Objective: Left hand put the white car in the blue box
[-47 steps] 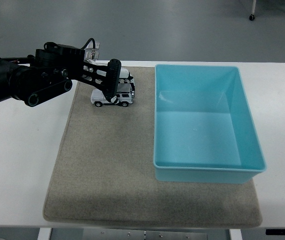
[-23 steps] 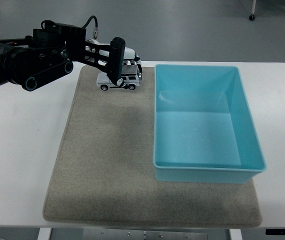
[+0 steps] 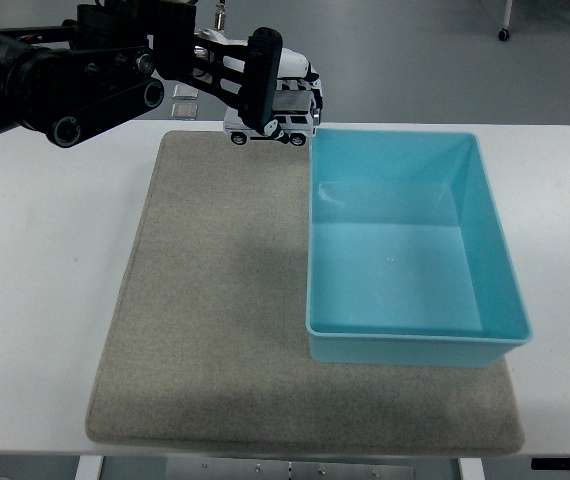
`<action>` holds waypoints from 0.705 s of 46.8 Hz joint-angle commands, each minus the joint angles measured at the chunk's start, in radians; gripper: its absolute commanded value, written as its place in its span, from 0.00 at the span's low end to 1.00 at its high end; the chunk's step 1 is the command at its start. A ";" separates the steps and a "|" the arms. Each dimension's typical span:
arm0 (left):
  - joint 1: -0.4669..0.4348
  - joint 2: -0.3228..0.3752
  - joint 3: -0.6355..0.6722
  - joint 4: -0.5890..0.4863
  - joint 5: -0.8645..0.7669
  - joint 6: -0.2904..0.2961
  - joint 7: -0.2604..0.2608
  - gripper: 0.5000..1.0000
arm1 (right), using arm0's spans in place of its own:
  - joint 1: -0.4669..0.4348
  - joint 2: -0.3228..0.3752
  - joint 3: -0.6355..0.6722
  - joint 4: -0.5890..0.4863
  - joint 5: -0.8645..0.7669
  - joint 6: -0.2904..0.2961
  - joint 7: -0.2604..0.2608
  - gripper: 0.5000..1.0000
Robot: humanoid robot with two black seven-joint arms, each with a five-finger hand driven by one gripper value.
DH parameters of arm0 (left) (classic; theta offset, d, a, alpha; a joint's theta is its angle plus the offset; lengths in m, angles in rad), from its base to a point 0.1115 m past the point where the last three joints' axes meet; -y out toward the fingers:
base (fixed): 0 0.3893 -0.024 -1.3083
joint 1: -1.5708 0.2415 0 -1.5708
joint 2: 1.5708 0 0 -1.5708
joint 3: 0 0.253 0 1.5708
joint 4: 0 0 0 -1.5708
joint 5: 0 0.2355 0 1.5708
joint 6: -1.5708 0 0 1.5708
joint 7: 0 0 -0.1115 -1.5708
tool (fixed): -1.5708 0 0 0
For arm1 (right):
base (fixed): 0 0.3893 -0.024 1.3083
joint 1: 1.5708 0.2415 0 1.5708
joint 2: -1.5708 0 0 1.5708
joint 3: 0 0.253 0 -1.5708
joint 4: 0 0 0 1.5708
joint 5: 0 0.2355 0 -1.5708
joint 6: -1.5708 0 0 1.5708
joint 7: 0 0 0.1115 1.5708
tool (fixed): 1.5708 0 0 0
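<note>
The white car (image 3: 283, 118), a small white toy with black wheels and trim, hangs in the air just left of the blue box's far left corner. My left hand (image 3: 261, 86) is shut on it, black fingers wrapped over its roof and side; part of the car is hidden behind them. The blue box (image 3: 411, 330) is an open light-blue tub with nothing inside, standing on the right half of the mat. The black left arm (image 3: 55, 75) reaches in from the upper left.
A grey-brown felt mat (image 3: 205, 320) covers the middle of the white table (image 3: 35, 330). Two small clear objects (image 3: 185, 100) lie just beyond the mat's far left corner. Grey floor lies beyond the table.
My left hand has lifted the white car off the mat and carried it up and to the right, toward the box's far left corner.
</note>
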 commanded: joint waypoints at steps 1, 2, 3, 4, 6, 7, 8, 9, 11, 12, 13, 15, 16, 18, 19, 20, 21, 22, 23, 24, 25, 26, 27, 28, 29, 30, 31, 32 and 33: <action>0.001 -0.004 -0.014 0.000 0.000 0.007 0.000 0.00 | 0.000 0.000 0.000 0.000 0.000 0.000 0.000 0.87; 0.003 -0.007 -0.018 0.000 0.000 0.008 0.000 0.00 | 0.000 0.000 0.000 0.000 0.000 0.000 0.000 0.87; 0.004 -0.011 -0.020 0.000 0.000 0.008 0.000 0.00 | 0.000 0.000 0.000 0.000 0.000 0.000 0.000 0.87; 0.004 -0.017 -0.023 0.000 -0.002 0.010 0.000 0.00 | 0.000 0.000 0.000 0.000 0.000 0.000 0.000 0.87; 0.007 -0.024 -0.028 0.000 -0.002 0.011 0.000 0.00 | 0.000 0.000 0.000 0.000 0.000 0.000 0.000 0.87; 0.007 -0.025 -0.031 0.000 -0.002 0.011 0.000 0.00 | 0.000 0.000 0.000 0.000 0.000 -0.001 0.000 0.87; 0.004 -0.028 -0.034 0.000 -0.002 0.011 0.000 0.00 | 0.000 0.000 0.000 0.000 0.000 0.000 0.000 0.87; 0.004 -0.031 -0.035 0.000 -0.002 0.011 0.000 0.00 | 0.000 0.000 0.000 0.000 0.000 0.000 0.000 0.87; 0.003 -0.037 -0.037 0.000 -0.002 0.011 -0.001 0.00 | 0.000 0.000 0.000 0.000 0.000 0.000 0.000 0.87; 0.001 -0.042 -0.037 0.001 -0.002 0.011 -0.001 0.00 | 0.000 0.000 0.000 0.000 0.000 0.000 0.000 0.87; 0.001 -0.047 -0.037 0.001 -0.003 0.011 -0.001 0.00 | 0.000 0.000 0.000 0.000 0.000 0.000 0.000 0.87; 0.001 -0.057 -0.037 0.001 -0.003 0.011 -0.001 0.00 | 0.000 0.000 0.000 0.000 0.000 -0.001 0.000 0.87; 0.001 -0.062 -0.037 0.001 -0.003 0.011 -0.001 0.00 | 0.000 0.000 0.000 0.000 0.000 0.000 0.000 0.87; 0.001 -0.071 -0.037 0.001 -0.005 0.013 -0.003 0.00 | 0.000 0.000 0.000 0.000 0.000 0.000 0.000 0.87; 0.003 -0.076 -0.037 0.001 -0.005 0.014 -0.003 0.00 | 0.000 0.000 0.000 0.000 0.000 0.000 0.000 0.87; 0.003 -0.082 -0.037 0.001 -0.006 0.016 -0.003 0.00 | 0.000 0.000 0.000 0.000 0.000 0.000 0.000 0.87; 0.003 -0.089 -0.037 0.001 -0.006 0.016 -0.003 0.00 | 0.000 0.000 0.000 0.000 0.000 0.000 0.000 0.87; 0.003 -0.097 -0.037 0.003 -0.006 0.016 -0.003 0.00 | 0.000 0.000 0.000 0.000 0.000 -0.001 0.000 0.87; 0.003 -0.106 -0.037 0.004 -0.006 0.016 -0.003 0.00 | 0.000 0.000 0.000 0.000 0.000 0.000 0.000 0.87; 0.004 -0.112 -0.037 0.006 -0.006 0.017 -0.003 0.00 | 0.000 0.000 0.000 0.000 0.000 0.000 0.000 0.87; 0.004 -0.119 -0.037 0.009 -0.006 0.017 -0.003 0.00 | 0.000 0.000 0.000 0.000 0.000 0.000 0.000 0.87; 0.004 -0.125 -0.038 0.010 -0.006 0.017 -0.003 0.00 | 0.000 0.000 0.000 0.000 0.000 0.000 0.000 0.87; 0.004 -0.132 -0.038 0.012 -0.006 0.017 -0.003 0.00 | 0.000 0.000 0.000 0.000 0.000 0.000 0.000 0.87; 0.003 -0.142 -0.038 0.012 -0.006 0.017 -0.003 0.00 | 0.000 0.000 0.000 0.000 0.000 0.000 0.000 0.87; 0.004 -0.148 -0.038 0.013 -0.006 0.017 -0.003 0.00 | 0.000 0.000 0.000 0.000 0.000 0.000 0.000 0.87; 0.003 -0.154 -0.038 0.013 -0.006 0.017 -0.003 0.00 | 0.000 0.000 0.000 0.000 0.000 0.000 0.000 0.87; 0.003 -0.157 -0.038 0.013 -0.005 0.017 -0.003 0.00 | 0.000 0.000 0.000 0.000 0.000 0.000 0.000 0.87; 0.003 -0.163 -0.038 0.013 -0.005 0.017 -0.003 0.00 | 0.000 0.000 0.000 0.000 0.000 0.000 0.000 0.87; 0.003 -0.168 -0.038 0.013 -0.005 0.017 -0.003 0.00 | 0.000 0.000 0.000 0.000 0.000 0.000 0.000 0.87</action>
